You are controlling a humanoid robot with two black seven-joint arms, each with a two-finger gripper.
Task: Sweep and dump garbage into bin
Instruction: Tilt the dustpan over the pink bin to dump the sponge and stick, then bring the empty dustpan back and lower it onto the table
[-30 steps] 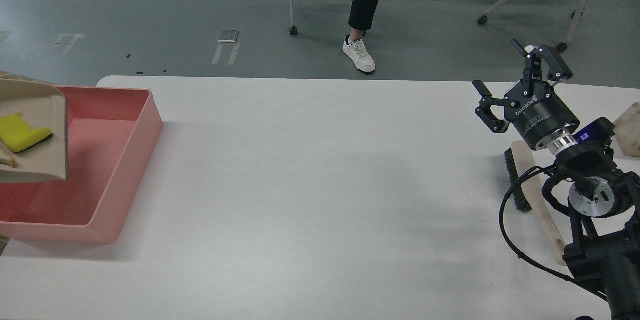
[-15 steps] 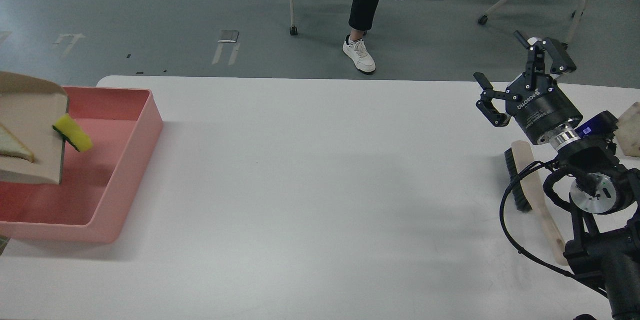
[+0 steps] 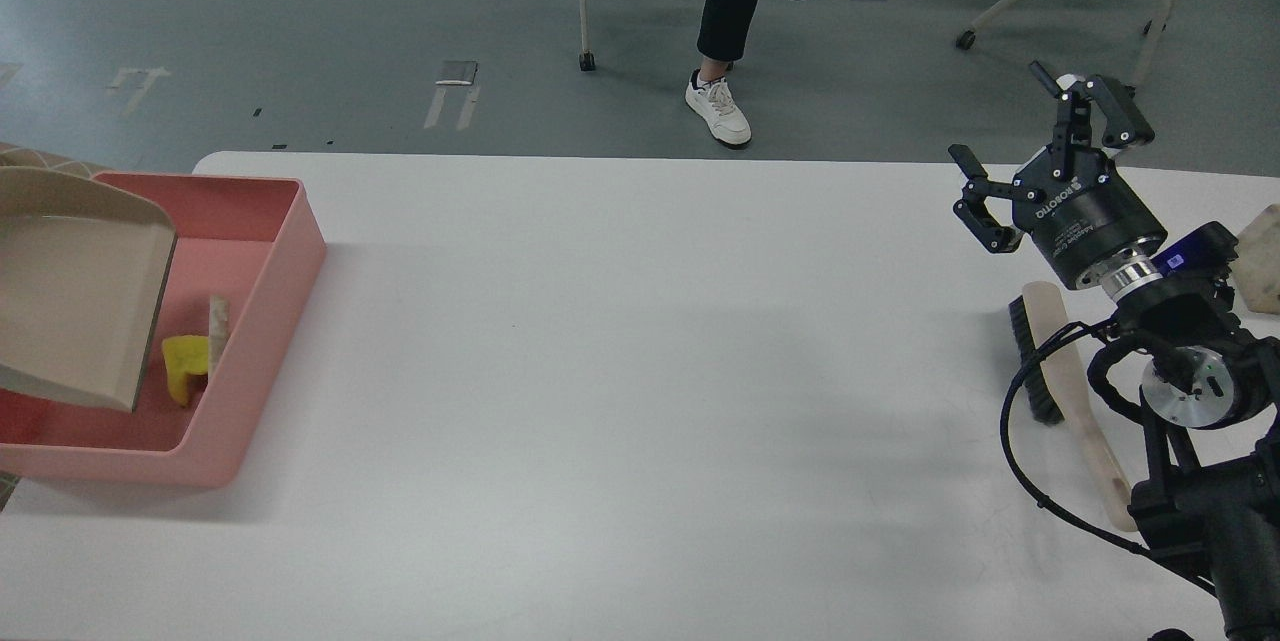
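Black right gripper (image 3: 1040,151) is hovering with its fingers spread wide and holding nothing, well above the brush (image 3: 1060,391) lying on the table (image 3: 620,361). Far left of the brush, the sponge (image 3: 185,366) and slice (image 3: 216,329) are lying inside the bin (image 3: 260,361), beside the tilted dustpan (image 3: 80,301). Left gripper is sitting out of view

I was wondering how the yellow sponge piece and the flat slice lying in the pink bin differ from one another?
The sponge piece is bright yellow and chunky with a notched outline; the slice is pale grey-beige, broad and flat, seen edge-on. The sponge piece lies nearer me, beside the tilted dustpan's lip, while the slice stretches away behind it, along the bin's right wall. Both rest on the bin's floor, close together.
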